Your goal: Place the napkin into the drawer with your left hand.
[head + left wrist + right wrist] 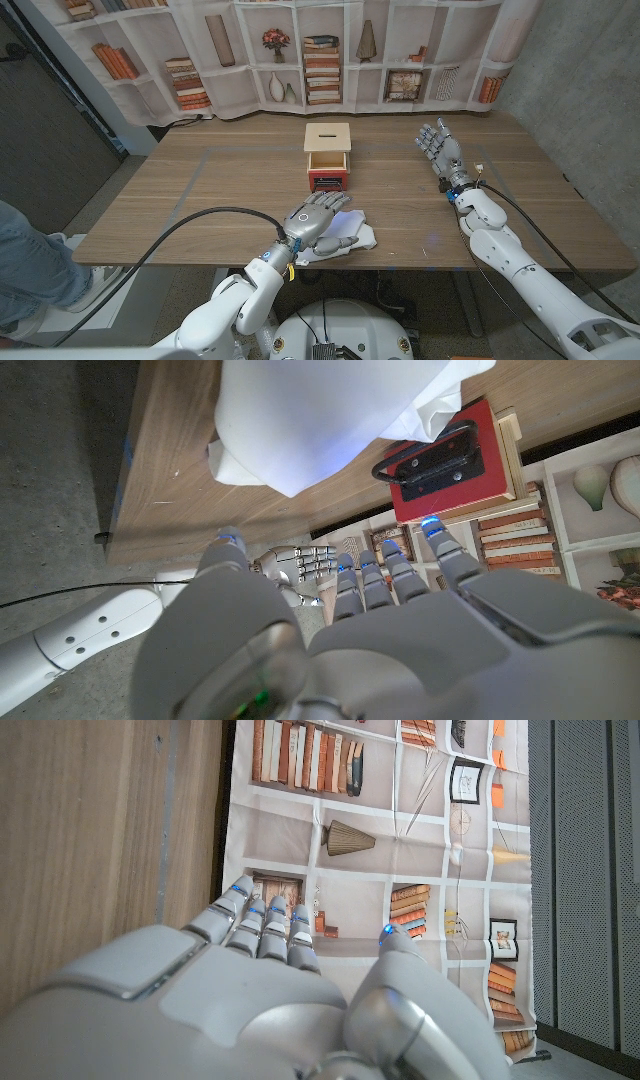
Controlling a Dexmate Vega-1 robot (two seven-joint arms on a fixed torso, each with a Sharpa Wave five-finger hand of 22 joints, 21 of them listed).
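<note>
A crumpled white napkin (pixel 352 236) (pixel 320 420) lies near the table's front edge, in front of the small wooden drawer box (pixel 327 150). The box's red drawer (pixel 328 180) with a black handle (pixel 440 455) is pulled out toward me. My left hand (pixel 314 219) (pixel 400 620) hovers over the napkin's left part with its fingers stretched out and apart, holding nothing. My right hand (pixel 440 150) (pixel 270 990) stands at the table's right side, fingers extended and apart, with nothing in it.
A printed bookshelf backdrop (pixel 300 50) hangs behind the wooden table (pixel 200 190). A person's leg in jeans (pixel 30 260) is at the left edge. Black cables run along both arms.
</note>
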